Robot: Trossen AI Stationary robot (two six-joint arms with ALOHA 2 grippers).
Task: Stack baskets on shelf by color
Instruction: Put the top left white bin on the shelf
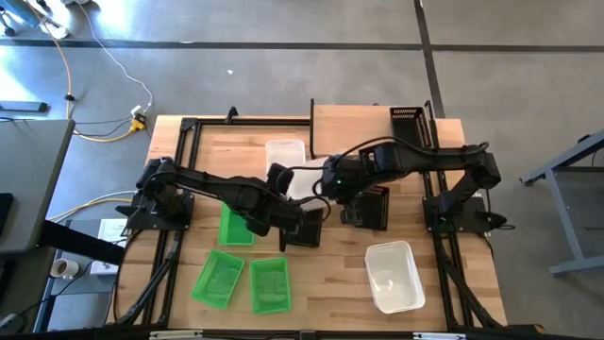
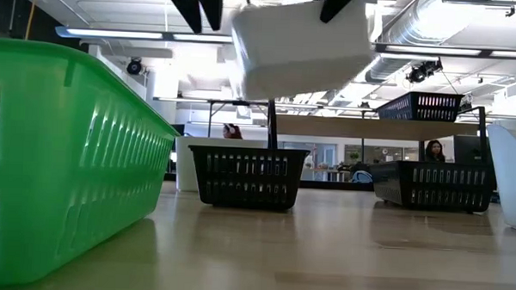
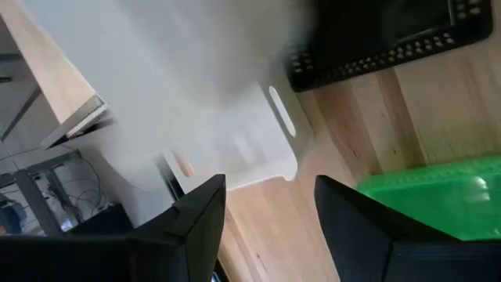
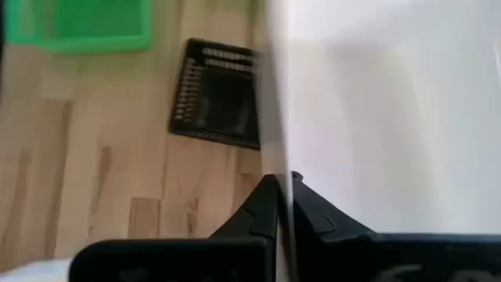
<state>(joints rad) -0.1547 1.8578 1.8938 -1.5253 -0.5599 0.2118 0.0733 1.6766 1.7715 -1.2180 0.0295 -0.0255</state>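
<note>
The right pincer (image 4: 283, 192) grips a white basket's (image 2: 300, 45) wall, holding it in the air above the surface's (image 1: 453, 283) middle. The left pincer (image 3: 270, 207) hangs released beside it. One black basket (image 1: 407, 121) sits on the shelf (image 1: 354, 127) at the far edge.

1 basket (image 1: 407, 124) sits on the shelf (image 1: 351, 127). 3 baskets (image 1: 242, 279) lie on the table's (image 1: 321, 312) left; 1 bin (image 1: 394, 276) at right.

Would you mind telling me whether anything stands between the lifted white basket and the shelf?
Nothing visible blocks it. The right gripper holds the white basket in the air, above the black baskets on the table. The shelf carries one black basket at its right end.
</note>
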